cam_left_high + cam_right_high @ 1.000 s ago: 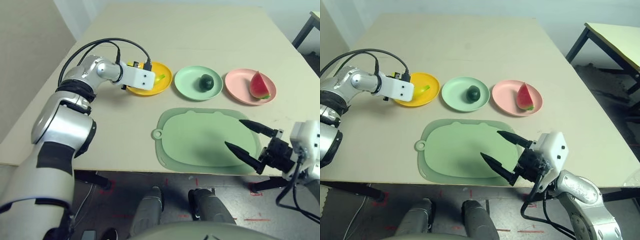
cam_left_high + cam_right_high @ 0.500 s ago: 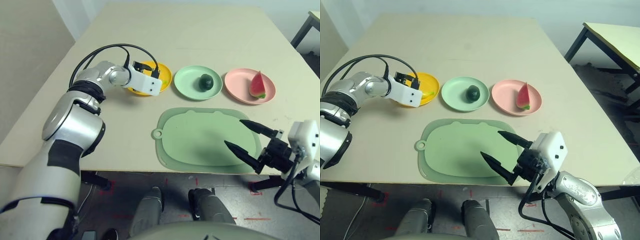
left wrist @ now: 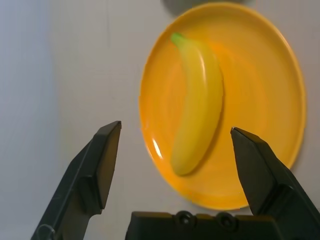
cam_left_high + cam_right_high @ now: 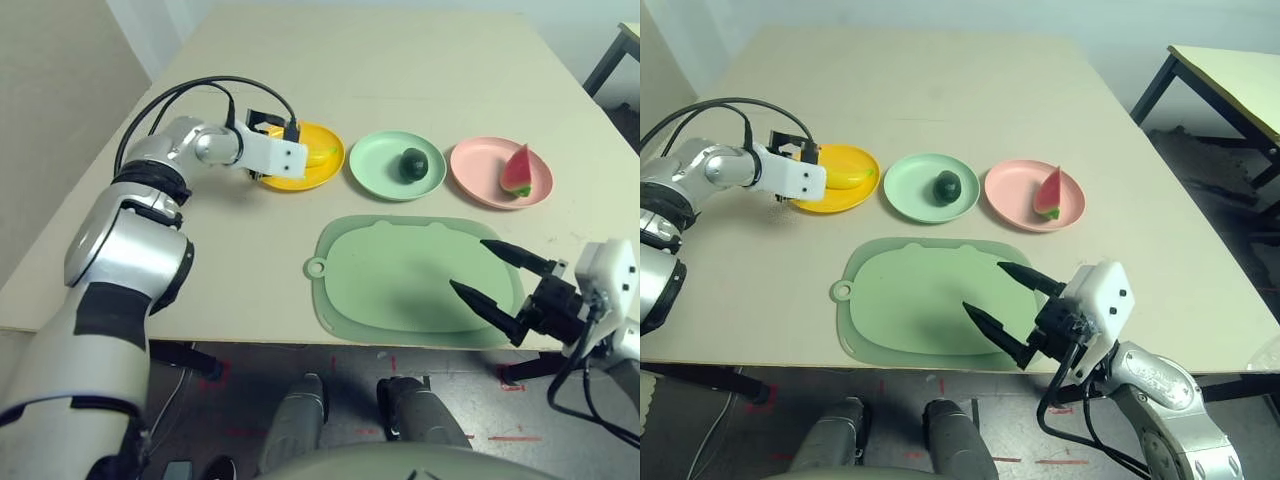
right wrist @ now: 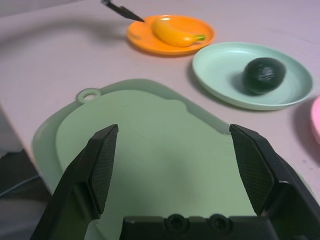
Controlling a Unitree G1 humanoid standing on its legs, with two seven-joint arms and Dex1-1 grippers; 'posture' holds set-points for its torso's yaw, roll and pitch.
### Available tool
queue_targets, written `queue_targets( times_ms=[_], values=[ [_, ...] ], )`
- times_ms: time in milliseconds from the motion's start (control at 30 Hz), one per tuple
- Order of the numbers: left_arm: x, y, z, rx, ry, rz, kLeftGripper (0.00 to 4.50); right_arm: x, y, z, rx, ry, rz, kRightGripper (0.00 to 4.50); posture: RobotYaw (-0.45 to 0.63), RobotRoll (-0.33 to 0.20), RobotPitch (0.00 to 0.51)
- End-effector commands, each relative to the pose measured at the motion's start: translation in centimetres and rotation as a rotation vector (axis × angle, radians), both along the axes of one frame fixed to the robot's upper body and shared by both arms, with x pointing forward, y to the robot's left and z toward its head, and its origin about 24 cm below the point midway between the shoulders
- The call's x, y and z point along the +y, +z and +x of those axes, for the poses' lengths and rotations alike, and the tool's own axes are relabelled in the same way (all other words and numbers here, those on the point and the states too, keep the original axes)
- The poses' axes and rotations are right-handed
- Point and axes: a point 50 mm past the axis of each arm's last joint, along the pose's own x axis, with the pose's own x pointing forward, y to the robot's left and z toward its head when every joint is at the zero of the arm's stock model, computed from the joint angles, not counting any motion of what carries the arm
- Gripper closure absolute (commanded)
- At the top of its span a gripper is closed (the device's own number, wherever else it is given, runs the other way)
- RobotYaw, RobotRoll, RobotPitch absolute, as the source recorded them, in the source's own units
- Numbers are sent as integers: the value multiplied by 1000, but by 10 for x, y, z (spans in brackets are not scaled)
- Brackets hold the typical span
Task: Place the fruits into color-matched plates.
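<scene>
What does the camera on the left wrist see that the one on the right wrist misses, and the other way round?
Left wrist alone: both fingers of the left claw, open. Right wrist alone: the right claw, open over the green mat, plus the avocado on the mint plate. Shared: the banana lying on the yellow plate.

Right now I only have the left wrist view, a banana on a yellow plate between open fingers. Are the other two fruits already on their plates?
Observer: Yes. The avocado lies on the green plate.
Operator: And the watermelon?
Observer: It sits on the pink plate, the watermelon toward that plate's right side.
Operator: Where is the right gripper?
Observer: The right gripper is open over the near right part of the green mat, holding nothing.
</scene>
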Motion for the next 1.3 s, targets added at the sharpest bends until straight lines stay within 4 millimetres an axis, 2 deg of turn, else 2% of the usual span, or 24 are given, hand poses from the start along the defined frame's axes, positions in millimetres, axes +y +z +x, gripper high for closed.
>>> queue_targets(
  times_ms=[33, 233, 433, 567, 767, 967, 1133, 1300],
  values=[
    [15, -1, -6, 61, 35, -260, 46, -7, -9, 4, -8, -96, -36, 0, -128, 0, 121],
    [42, -26, -18, 135, 150, -622, 46, -7, -13, 17, -51, -276, -38, 0, -102, 0, 114],
    [42, -46, -32, 175, 206, -913, 46, 0, -18, 37, -62, -385, -18, 0, -93, 0, 105],
    [44, -62, -47, 212, 272, -1094, 46, 7, -22, 43, -85, -401, -21, 0, -84, 0, 103],
    [48, -90, -78, 261, 384, -1215, 46, 15, -32, 44, -106, -377, -25, 0, -67, 0, 115],
    [44, -103, -100, 258, 449, -1268, 46, 23, -37, 47, -124, -422, -9, 0, -53, 0, 118],
    [39, -109, -108, 266, 477, -1289, 46, 35, -38, 55, -156, -408, 24, 0, -30, 0, 120],
    [35, -110, -110, 267, 485, -1298, 46, 35, -41, 57, -170, -433, 20, 0, -24, 0, 124]
  ],
)
